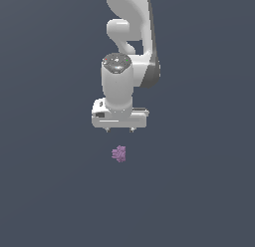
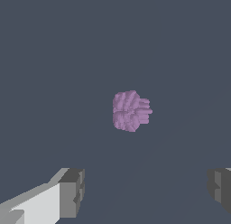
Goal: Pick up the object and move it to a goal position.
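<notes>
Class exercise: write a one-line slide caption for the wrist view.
Open gripper poised apart from the purple grape-like cluster lying on the plain grey surface.

The small matte purple bumpy cluster (image 1: 119, 154) is showing a pale lilac with darker violet creases between its lumps. My glossy white arm (image 1: 127, 47) is carrying dark grey bands, and my pincer's (image 2: 146, 191) grey fingertips (image 2: 72, 191) are showing against a uniform slate-blue floor (image 1: 45, 191).
</notes>
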Action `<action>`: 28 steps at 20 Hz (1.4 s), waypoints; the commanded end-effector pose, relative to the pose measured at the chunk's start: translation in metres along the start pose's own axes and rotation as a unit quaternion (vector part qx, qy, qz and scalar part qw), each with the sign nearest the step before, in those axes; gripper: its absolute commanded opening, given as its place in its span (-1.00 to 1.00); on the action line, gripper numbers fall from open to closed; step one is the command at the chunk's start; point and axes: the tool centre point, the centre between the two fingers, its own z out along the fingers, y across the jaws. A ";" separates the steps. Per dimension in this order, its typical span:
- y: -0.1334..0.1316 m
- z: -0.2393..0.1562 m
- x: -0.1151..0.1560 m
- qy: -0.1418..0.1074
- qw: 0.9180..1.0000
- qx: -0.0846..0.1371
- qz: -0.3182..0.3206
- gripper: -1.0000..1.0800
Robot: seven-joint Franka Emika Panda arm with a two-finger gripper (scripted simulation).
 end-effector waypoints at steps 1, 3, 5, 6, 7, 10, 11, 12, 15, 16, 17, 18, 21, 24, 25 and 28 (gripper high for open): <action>0.000 0.000 0.000 0.000 1.000 0.000 0.000 0.92; -0.002 0.000 0.000 -0.001 1.000 -0.001 -0.002 0.92; -0.008 -0.001 -0.002 -0.003 1.000 -0.002 -0.008 0.92; -0.012 -0.001 -0.003 -0.005 1.000 -0.003 -0.013 0.92; -0.016 -0.002 -0.004 -0.007 1.000 -0.005 -0.017 0.92; -0.023 -0.002 -0.006 -0.010 1.000 -0.007 -0.024 0.92; -0.023 -0.002 -0.006 -0.010 1.000 -0.007 -0.024 0.92; -0.022 -0.002 -0.006 -0.010 1.000 -0.006 -0.024 0.92; -0.021 0.000 -0.004 -0.010 1.000 -0.006 -0.022 0.92; -0.021 0.001 -0.003 -0.010 1.000 -0.005 -0.022 0.92; -0.020 0.003 -0.001 -0.010 1.000 -0.005 -0.021 0.92; -0.019 0.005 0.000 -0.010 1.000 -0.005 -0.020 0.92; -0.016 0.014 0.007 -0.010 1.000 -0.003 -0.016 0.92; -0.011 0.026 0.015 -0.011 1.000 0.000 -0.011 0.92; -0.009 0.030 0.018 -0.011 1.000 0.001 -0.009 0.92; -0.003 0.046 0.028 -0.012 1.000 0.004 -0.003 0.92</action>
